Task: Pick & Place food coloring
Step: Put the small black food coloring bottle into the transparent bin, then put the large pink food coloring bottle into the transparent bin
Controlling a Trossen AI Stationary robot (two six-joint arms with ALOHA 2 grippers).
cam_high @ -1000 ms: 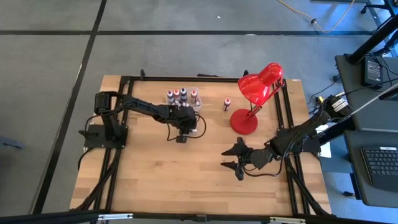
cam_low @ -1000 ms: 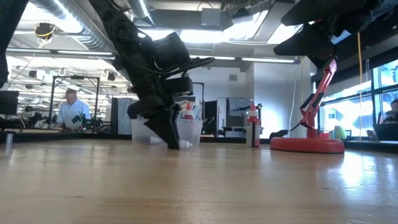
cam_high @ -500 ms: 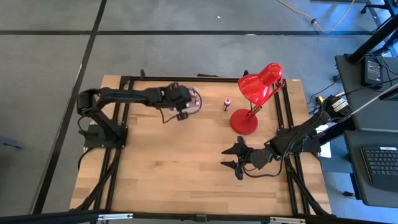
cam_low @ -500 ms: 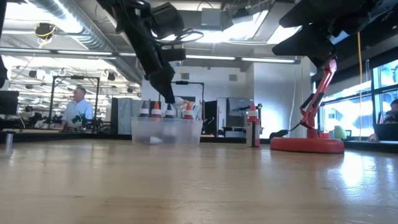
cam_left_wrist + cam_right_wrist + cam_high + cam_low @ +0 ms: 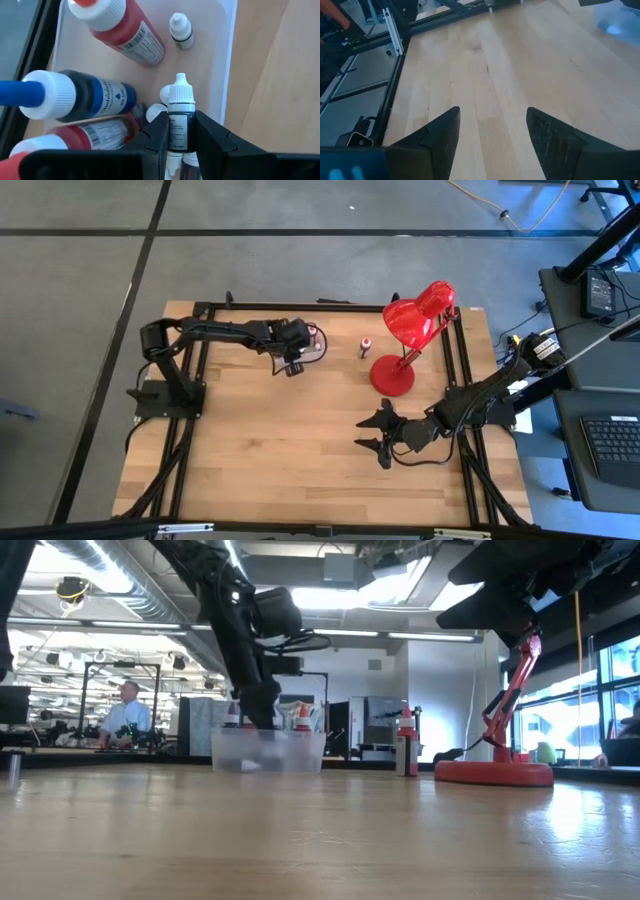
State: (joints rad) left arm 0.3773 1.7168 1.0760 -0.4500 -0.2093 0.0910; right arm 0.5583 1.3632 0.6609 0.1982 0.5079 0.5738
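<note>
moved since a second ago: the left gripper (image 5: 291,367) was down on the bare boards in front of the clear plastic box (image 5: 268,751); it went up over the box and now hangs at the box's front edge with its arm pulled back a bit.
left gripper grip: fingers (image 5: 209,141) pinched on a small dark dropper bottle (image 5: 177,122), white cap pointing away from the wrist, right over the box's inside near one wall.
food coloring in the box: bigger red bottles (image 5: 126,31), a blue one (image 5: 75,97) and a few tiny white-capped ones (image 5: 180,30) lying in there already.
stray bottle: one little bottle (image 5: 365,347) stands alone between the box and the red desk lamp (image 5: 405,340), hasn't budged.
right gripper: right gripper (image 5: 377,433) parked near the table's right rail, jaws spread wide, nothing in them, same spot as before.
open room: the whole front and middle of the wooden table (image 5: 300,450) is bare boards; only the back edge is crowded.
</note>
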